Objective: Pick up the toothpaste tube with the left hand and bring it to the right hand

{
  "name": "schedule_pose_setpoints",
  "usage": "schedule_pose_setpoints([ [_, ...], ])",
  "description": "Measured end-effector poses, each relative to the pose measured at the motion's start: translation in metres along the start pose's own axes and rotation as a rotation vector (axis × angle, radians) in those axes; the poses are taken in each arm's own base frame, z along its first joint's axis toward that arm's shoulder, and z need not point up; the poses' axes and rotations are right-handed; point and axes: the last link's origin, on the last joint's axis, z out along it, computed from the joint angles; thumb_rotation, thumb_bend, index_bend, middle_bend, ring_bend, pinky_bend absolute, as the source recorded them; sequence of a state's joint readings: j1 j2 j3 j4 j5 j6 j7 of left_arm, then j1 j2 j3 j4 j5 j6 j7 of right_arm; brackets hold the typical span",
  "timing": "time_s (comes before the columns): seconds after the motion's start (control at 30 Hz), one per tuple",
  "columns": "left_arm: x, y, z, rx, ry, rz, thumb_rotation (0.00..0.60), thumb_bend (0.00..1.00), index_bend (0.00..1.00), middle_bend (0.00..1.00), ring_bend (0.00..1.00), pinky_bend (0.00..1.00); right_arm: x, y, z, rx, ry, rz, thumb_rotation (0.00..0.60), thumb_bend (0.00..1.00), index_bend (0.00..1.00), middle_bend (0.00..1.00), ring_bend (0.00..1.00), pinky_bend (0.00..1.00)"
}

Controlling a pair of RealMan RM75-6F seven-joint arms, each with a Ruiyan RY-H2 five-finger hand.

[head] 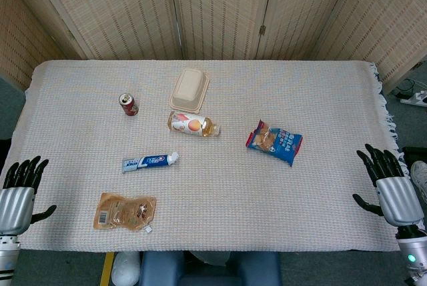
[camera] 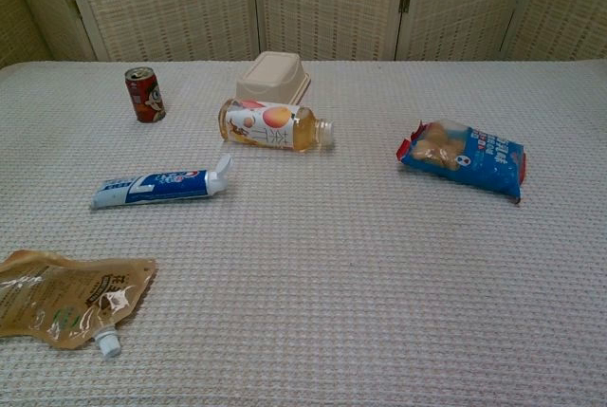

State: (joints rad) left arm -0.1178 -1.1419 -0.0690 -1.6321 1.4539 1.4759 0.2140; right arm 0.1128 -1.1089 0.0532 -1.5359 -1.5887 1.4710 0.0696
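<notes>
Nothing is grasped yet: your left hand [head: 19,189] and right hand [head: 389,183] wait empty, fingers spread, at the table edges. The tube [head: 150,161] lies flat left of centre. Reach there first.

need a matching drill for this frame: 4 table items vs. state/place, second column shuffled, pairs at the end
Items:
1. toothpaste tube
2. red can
3. juice bottle
4. blue snack bag

States/places:
A. standing upright, far left
B. lying flat toward the right side of the table
C. on its side, just in front of the beige lidded box
D. lying flat, cap end pointing right, behind the brown spout pouch

Pairs: 1-D, 2-A, 3-C, 4-B
</notes>
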Motion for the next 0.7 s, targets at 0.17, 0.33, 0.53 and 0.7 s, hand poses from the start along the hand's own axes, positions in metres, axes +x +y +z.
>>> schedule_pose_setpoints([
  [0.17, -0.002, 0.001, 0.001, 0.007, 0.000, 0.004, 0.600, 0.17, 0.10, 0.08, 0.08, 0.00, -0.001, 0.001, 0.001, -0.009, -0.010, 0.008, 0.600, 0.26, 0.00, 0.00, 0.00, 0.00],
  [0.33, -0.003, 0.003, 0.003, 0.001, -0.003, 0.001, 0.600, 0.17, 0.11, 0.08, 0.08, 0.00, 0.002, 0.001, 0.000, -0.014, -0.002, 0.005, 0.600, 0.26, 0.00, 0.00, 0.00, 0.00],
  [0.53, 0.000, 0.012, 0.017, -0.046, 0.015, -0.038, 0.600, 0.17, 0.14, 0.11, 0.10, 0.00, 0.009, 0.005, 0.000, -0.045, 0.011, 0.001, 0.600, 0.26, 0.00, 0.00, 0.00, 0.00],
  [0.7, 0.006, 0.029, 0.042, -0.132, 0.042, -0.049, 0.600, 0.24, 0.17, 0.15, 0.14, 0.02, 0.018, 0.005, 0.002, -0.054, 0.023, -0.022, 0.600, 0.26, 0.00, 0.00, 0.00, 0.00],
])
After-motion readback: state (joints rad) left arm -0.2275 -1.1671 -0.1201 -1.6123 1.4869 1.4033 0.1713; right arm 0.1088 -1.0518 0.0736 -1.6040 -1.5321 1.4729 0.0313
